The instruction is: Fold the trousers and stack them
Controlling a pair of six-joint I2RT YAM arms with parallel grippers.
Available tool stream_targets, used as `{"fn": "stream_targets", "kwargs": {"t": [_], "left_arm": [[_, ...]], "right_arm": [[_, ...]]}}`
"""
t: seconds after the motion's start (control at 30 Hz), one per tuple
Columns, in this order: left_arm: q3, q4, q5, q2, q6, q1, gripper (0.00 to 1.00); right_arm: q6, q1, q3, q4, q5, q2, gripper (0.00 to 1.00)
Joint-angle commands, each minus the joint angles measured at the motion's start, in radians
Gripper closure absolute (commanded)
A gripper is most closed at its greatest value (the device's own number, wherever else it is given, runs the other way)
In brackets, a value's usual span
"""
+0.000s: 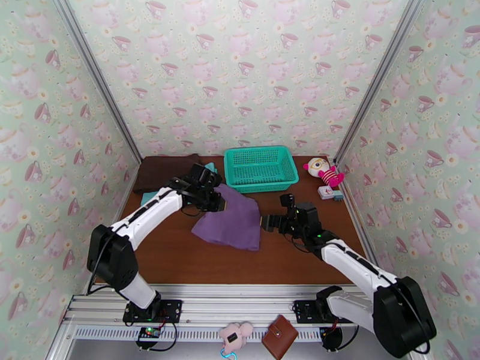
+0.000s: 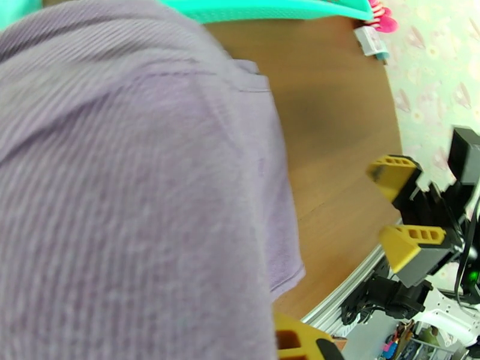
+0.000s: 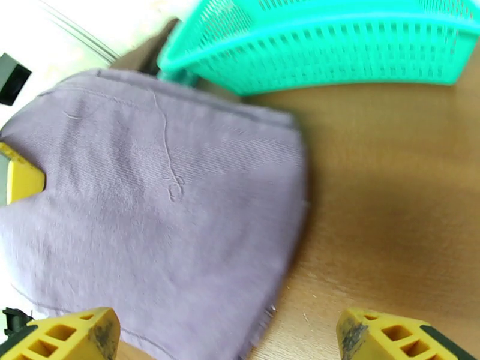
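Note:
The purple trousers (image 1: pixel 231 222) lie folded into a compact pad in the middle of the brown table (image 1: pixel 180 259). My left gripper (image 1: pixel 221 203) sits at their far left edge, shut on the fabric, which bulges up close to the lens as ribbed purple cloth (image 2: pixel 132 193). One yellow fingertip (image 2: pixel 300 342) pokes out beneath it. My right gripper (image 1: pixel 267 223) hovers over the trousers' right edge with its jaws wide apart and nothing gripped between them. From its own wrist, the gripper (image 3: pixel 234 343) straddles the hem of the trousers (image 3: pixel 156 205).
A teal mesh basket (image 1: pixel 261 168) stands at the back, just behind the trousers. A dark brown folded garment (image 1: pixel 162 172) and a teal one (image 1: pixel 148 198) lie back left. A plush doll (image 1: pixel 323 171) and a small white box (image 1: pixel 329 192) sit back right.

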Motion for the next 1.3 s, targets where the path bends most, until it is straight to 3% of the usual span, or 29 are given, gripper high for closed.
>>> {"fn": "stream_targets", "kwargs": {"t": [0.0, 0.23, 0.43, 0.67, 0.9, 1.27], "left_arm": [[0.144, -0.23, -0.113, 0.051, 0.067, 0.009, 1.0], [0.389, -0.496, -0.339, 0.161, 0.086, 0.061, 1.0], [0.565, -0.531, -0.366, 0.251, 0.107, 0.113, 1.0], [0.902, -0.627, -0.399, 0.46, 0.137, 0.136, 1.0], [1.115, -0.616, -0.317, 0.594, 0.148, 0.157, 1.0], [1.175, -0.454, -0.148, 0.61, 0.161, 0.219, 1.0]], "right_arm": [[0.008, -0.001, -0.016, 0.012, 0.031, -0.031, 0.01], [0.003, -0.001, 0.004, -0.033, 0.045, -0.018, 0.01], [0.004, -0.002, 0.012, -0.047, 0.051, -0.004, 0.01], [-0.004, -0.001, 0.021, -0.055, 0.068, 0.028, 0.0], [-0.007, -0.001, 0.032, -0.049, 0.069, 0.087, 0.0], [-0.003, -0.001, 0.053, -0.024, 0.046, 0.189, 0.01]]}}
